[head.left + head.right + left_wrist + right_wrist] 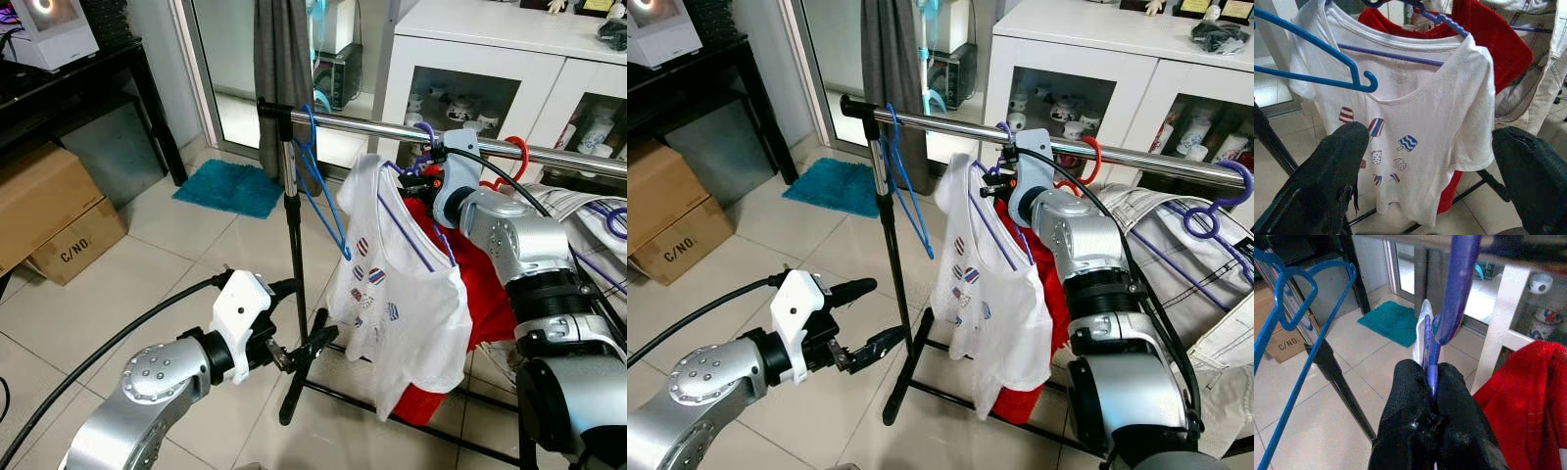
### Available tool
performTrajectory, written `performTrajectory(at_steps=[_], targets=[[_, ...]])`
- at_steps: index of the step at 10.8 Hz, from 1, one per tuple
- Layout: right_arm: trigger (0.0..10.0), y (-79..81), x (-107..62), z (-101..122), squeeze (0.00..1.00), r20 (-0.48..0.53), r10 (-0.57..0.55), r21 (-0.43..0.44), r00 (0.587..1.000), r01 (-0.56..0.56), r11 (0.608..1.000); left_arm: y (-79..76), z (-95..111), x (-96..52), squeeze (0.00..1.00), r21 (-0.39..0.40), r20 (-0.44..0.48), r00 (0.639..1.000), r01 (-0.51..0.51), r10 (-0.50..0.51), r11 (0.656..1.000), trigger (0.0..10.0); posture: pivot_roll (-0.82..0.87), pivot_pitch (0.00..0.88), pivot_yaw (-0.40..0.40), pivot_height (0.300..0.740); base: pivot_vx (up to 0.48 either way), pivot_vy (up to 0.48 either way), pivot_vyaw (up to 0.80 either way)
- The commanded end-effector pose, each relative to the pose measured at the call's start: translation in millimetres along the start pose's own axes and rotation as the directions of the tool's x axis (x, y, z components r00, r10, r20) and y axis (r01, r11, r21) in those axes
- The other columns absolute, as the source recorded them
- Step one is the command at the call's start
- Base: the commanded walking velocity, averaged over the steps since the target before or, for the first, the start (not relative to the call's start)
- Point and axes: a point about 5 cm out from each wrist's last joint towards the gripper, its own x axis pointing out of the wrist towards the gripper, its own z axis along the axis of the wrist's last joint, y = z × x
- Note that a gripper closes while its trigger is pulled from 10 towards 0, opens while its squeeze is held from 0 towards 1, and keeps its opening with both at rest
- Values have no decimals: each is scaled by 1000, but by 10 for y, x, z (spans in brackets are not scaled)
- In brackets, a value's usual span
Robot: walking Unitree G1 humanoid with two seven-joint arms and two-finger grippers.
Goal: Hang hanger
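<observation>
A purple hanger (423, 166) carries a white T-shirt (407, 294) with small printed ice lollies. Its hook (1004, 132) sits up at the silver rail (392, 130) of the clothes rack. My right gripper (1431, 382) is shut on the hanger's purple neck (1452, 293), just under the rail. My left gripper (862, 318) stands open low down, left of the rack's black post (293, 264), with nothing between its fingers (1334, 166). It faces the white shirt (1415, 122) from a short way off.
An empty blue hanger (318, 181) hangs at the rail's left end. A red garment (490, 284) and a striped one (1176, 264) hang to the right. Cardboard boxes (59, 220) stand left, a teal mat (230, 188) and white cabinet (490, 78) behind.
</observation>
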Motion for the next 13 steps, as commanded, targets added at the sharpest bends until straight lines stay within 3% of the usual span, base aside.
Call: performTrajectory(at_steps=[1, 3, 4, 7, 9, 13], targets=[[0, 21, -51, 141, 0, 63, 8, -35, 998, -6, 999, 59, 19, 28, 408, 29, 0, 998, -60, 60, 998, 10000, -78, 0, 50, 740, 0, 0, 0], [0, -10, -219, 234, 0, 131, -21, -63, 991, 30, 998, 171, 99, 81, 251, 19, 69, 976, -210, 208, 977, 10000, -83, 0, 45, 740, 0, 0, 0], [0, 29, -372, 187, 0, 156, -24, -76, 988, 36, 996, 187, 114, 105, 90, 10, 89, 961, -262, 260, 965, 10000, -96, 0, 53, 740, 0, 0, 0], [0, 288, -580, -145, 0, 184, -53, -72, 982, 67, 995, 193, 102, 125, 55, -47, 109, 934, -337, 341, 940, 10000, -106, 0, 68, 740, 0, 0, 0], [0, 476, -673, -304, 0, 214, 5, -36, 977, 3, 999, 166, 35, 85, 51, -65, 86, 928, -357, 362, 932, 10000, -107, 0, 69, 740, 0, 0, 0], [0, 501, -753, -498, 0, 191, -20, -6, 981, 22, 1000, 185, -18, 11, 47, -77, 64, 909, -407, 412, 910, 10000, -95, 0, 55, 740, 0, 0, 0]])
